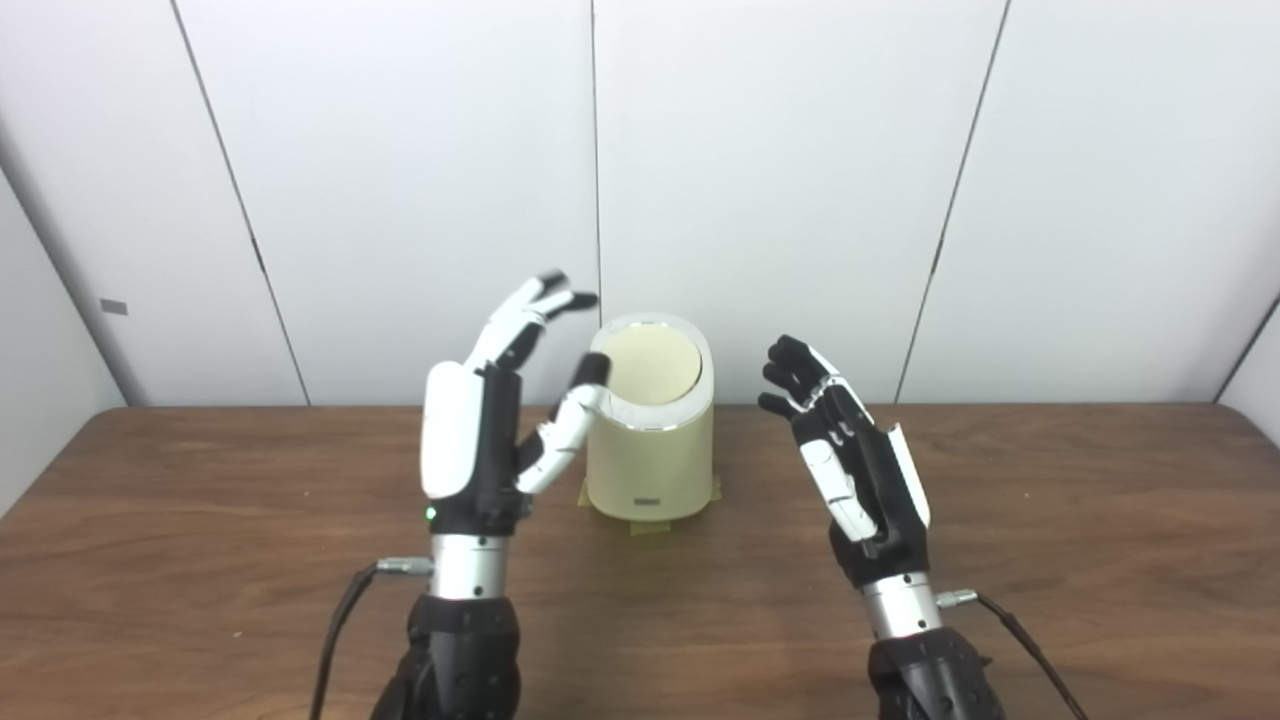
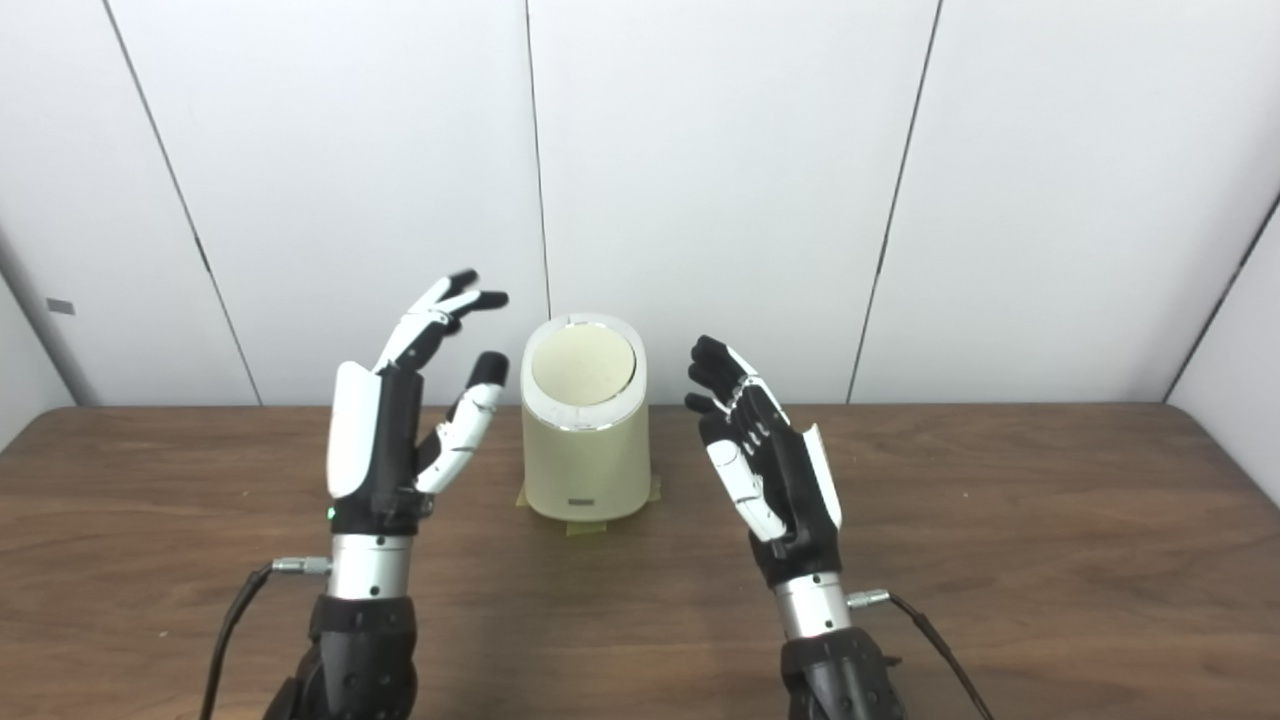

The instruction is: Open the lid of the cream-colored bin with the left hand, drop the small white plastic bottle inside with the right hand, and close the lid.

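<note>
The cream-colored bin point(image 1: 650, 450) stands at the table's middle, taped down at its base, its round lid point(image 1: 652, 364) lying shut inside a white rim. My left hand point(image 1: 490, 420) is raised just left of the bin, fingers spread and empty, its thumb close to the rim. To the bin's right my right hand point(image 1: 850, 450) is held up, fingers slightly curled but apart, with nothing in it. No small white plastic bottle shows in either view.
The brown wooden table point(image 1: 1050, 560) stretches wide on both sides of the bin. White wall panels point(image 1: 800, 180) rise behind its far edge. A cable trails from each wrist toward the bottom edge.
</note>
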Motion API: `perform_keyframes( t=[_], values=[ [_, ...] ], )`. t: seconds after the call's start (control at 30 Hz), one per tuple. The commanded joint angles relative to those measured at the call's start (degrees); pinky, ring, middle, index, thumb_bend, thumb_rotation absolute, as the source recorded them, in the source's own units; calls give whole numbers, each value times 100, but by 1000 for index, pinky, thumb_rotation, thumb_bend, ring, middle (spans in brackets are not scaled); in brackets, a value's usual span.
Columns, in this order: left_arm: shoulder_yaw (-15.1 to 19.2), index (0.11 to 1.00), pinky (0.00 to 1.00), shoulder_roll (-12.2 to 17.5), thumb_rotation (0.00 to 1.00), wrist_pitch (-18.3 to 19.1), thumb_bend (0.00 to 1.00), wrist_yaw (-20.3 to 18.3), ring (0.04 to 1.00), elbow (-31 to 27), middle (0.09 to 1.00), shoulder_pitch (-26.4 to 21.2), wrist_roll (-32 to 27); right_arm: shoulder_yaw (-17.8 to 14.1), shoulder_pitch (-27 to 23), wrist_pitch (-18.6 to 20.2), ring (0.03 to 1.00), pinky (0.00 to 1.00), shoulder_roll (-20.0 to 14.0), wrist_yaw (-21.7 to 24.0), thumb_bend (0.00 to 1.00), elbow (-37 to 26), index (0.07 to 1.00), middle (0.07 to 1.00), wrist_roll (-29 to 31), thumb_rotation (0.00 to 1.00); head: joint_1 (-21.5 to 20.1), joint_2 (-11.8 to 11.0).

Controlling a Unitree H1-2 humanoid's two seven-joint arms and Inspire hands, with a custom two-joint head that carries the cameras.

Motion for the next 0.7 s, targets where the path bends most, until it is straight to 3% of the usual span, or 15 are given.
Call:
perform_keyframes(
  t=[0.0,0.17,0.23,0.33,0.4,0.5,0.67],
  values=[
    [126,952,951,-49,990,-254,439,-61,964,-338,983,-101,-402,-43,-232,-89,863,792,8,21,309,-72,848,875,40,698,-1,8],
    [369,884,903,-53,999,-801,317,-262,918,-422,908,152,-1442,-54,-210,-70,864,796,-6,43,323,-139,848,874,97,712,10,10],
    [455,827,818,-36,924,-957,257,-372,847,-421,847,265,-1800,-75,-206,-154,853,788,0,49,308,-132,833,860,167,716,7,13],
    [586,769,726,-124,778,-906,236,-502,779,-504,786,536,-2291,-120,-197,-335,824,757,8,-7,262,-106,798,829,142,712,10,27],
    [641,759,707,-177,670,-854,243,-575,766,-548,777,693,-2507,-159,-183,-382,807,737,15,-80,265,-117,788,817,43,696,13,37],
    [744,754,699,-241,523,-786,241,-640,767,-558,778,844,-2694,-218,-159,-359,784,706,29,-159,296,-150,768,799,-63,591,-5,45],
    [871,746,684,-341,436,-765,242,-701,759,-577,770,957,-2786,-256,-92,-255,783,705,4,-116,314,-277,768,798,55,512,-7,63]
  ],
)
